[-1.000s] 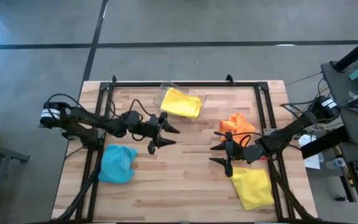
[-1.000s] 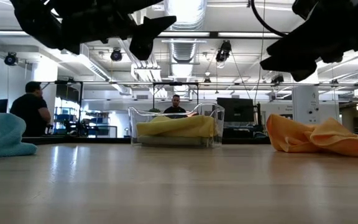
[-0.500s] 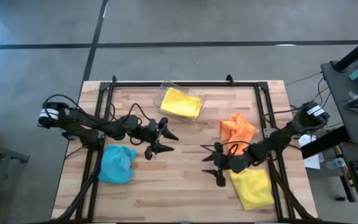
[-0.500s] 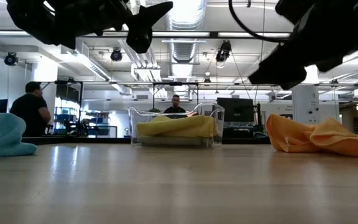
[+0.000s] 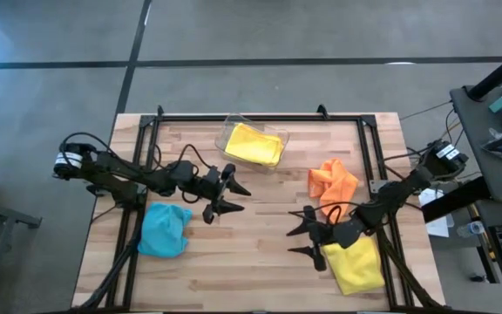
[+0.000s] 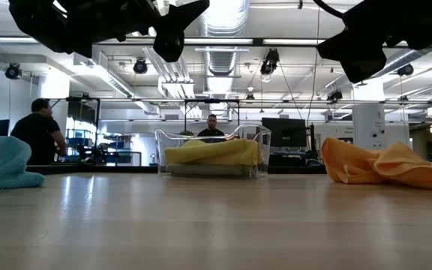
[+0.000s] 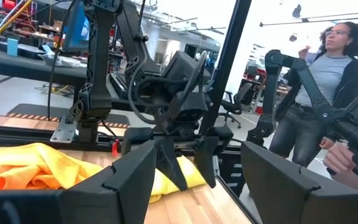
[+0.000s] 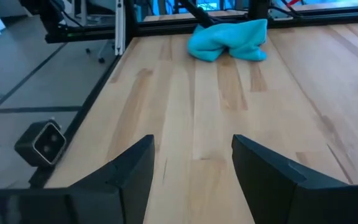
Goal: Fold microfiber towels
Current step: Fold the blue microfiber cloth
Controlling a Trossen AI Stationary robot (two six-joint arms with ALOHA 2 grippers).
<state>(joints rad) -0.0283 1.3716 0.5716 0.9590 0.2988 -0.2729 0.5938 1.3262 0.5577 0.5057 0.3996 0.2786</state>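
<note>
A: Progress? 
B: One folded. Blue towel [image 5: 165,229], orange towel lie crumpled on desk [image 5: 260,262], yellow towel flat; another yellow in clear bin [image 5: 231,133]. 
A: Jaws? 
B: Left gripper [image 5: 227,194], right gripper [image 5: 305,235]: part open, empty.

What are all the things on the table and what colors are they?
Blue towel: one, light blue, bunched up near the left side of the table.
Yellow towel in the bin: one, yellow, at the back middle.
Plastic bin: one, clear, holding that yellow towel.
Orange towel: one, orange, crumpled on the right.
Yellow towel on the table: one, yellow, front right corner.
Table: one, light wood.
Left claw: one, black, open, above the table's middle, holding nothing.
Right claw: one, black, open, beside the front yellow towel, holding nothing.
</note>
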